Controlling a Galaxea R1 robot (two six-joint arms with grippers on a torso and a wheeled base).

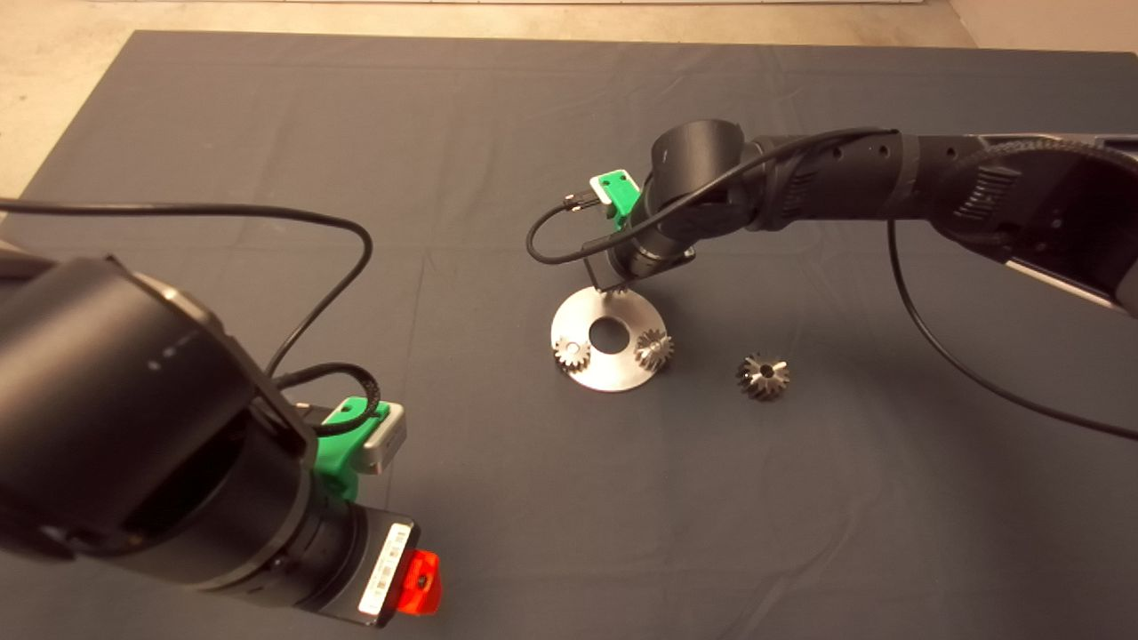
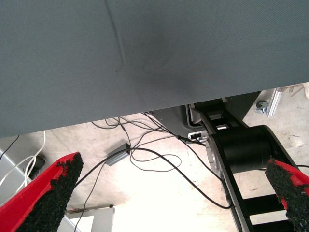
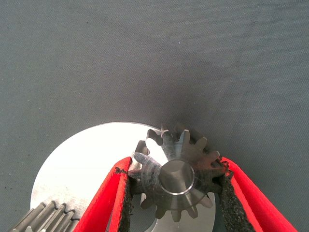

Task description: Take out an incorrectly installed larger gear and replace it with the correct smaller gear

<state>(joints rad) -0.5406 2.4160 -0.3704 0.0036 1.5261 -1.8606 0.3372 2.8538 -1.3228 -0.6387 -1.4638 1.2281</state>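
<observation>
My right gripper (image 3: 175, 168) is shut on the smaller gear (image 3: 176, 178), a steel toothed gear, holding it at the far rim of the round steel plate (image 3: 82, 164). Whether it rests on the plate I cannot tell. In the head view the wrist covers this grip, and only a few gear teeth (image 1: 616, 289) show at the plate's (image 1: 613, 309) far edge. The larger gear (image 1: 763, 376), with long flared teeth, lies alone on the mat to the right of the plate. My left gripper (image 2: 174, 193) is parked open at the lower left.
Two more small gears stand on the plate, one at its left (image 1: 572, 354) and one at its right (image 1: 653, 348), around the centre hole (image 1: 608, 333). Beyond the mat's edge the left wrist view shows floor cables (image 2: 145, 154).
</observation>
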